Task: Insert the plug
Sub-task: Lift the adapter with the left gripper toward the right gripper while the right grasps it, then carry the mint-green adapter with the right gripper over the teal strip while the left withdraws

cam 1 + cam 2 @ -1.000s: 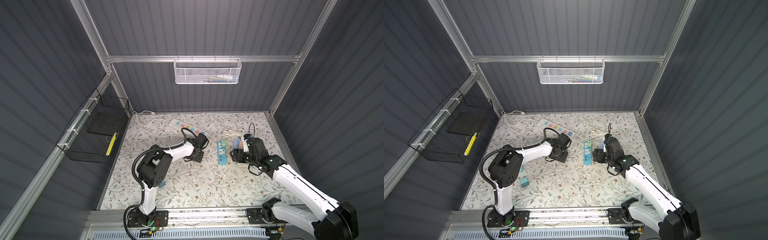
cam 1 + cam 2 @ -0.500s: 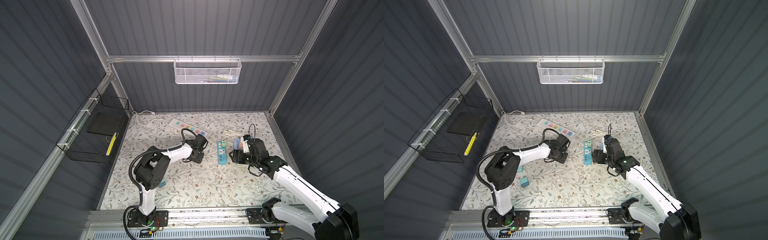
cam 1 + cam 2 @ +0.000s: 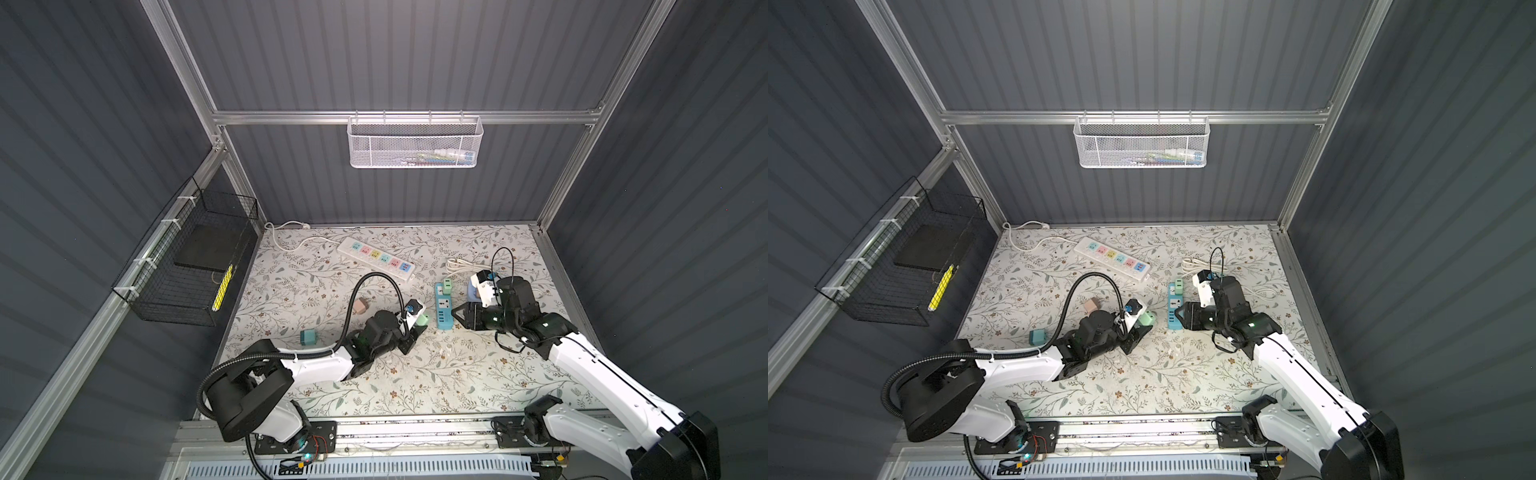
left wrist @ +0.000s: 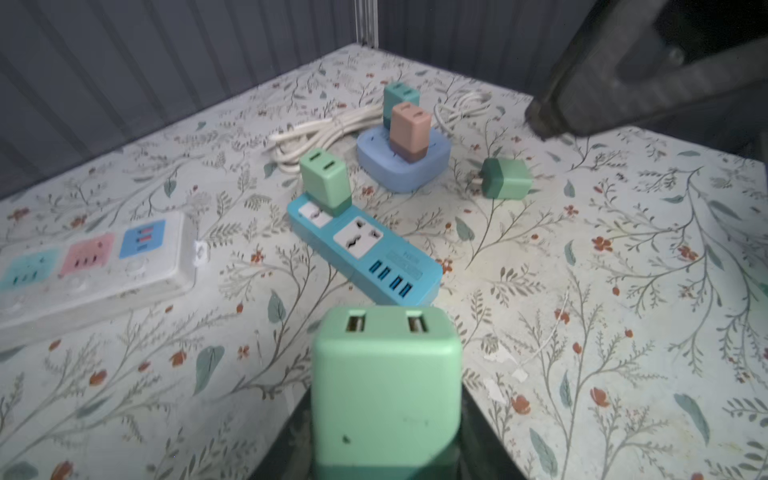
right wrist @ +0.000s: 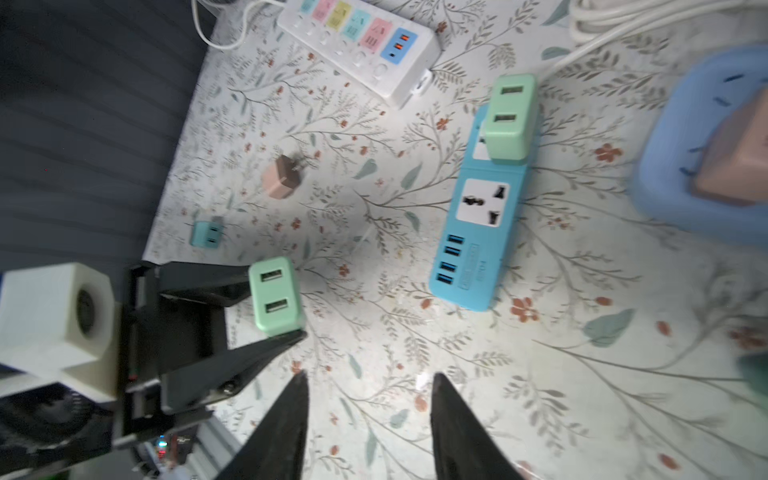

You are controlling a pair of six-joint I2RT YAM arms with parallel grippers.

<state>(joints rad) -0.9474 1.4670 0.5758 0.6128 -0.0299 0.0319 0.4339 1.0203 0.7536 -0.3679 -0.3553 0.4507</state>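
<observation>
At mat centre, left gripper [image 5: 277, 307] pinches mint-green plastic cube plug [image 4: 386, 374]; right gripper [image 5: 370, 376] spread, empty. Green plugs [image 5: 509, 120] three total, pink cube plugs [image 5: 282, 178] two, teal cube plugs [image 5: 206, 235] two, plastic socket strips [image 5: 478, 249] three.

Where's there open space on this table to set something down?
Widest bare stretch: the front of the table, from the blue power strip to the front rail. Another lies left, between the white power strip and the teal plug. Crowded: around the blue strip, with the left gripper holding a green plug, right gripper, round socket.
</observation>
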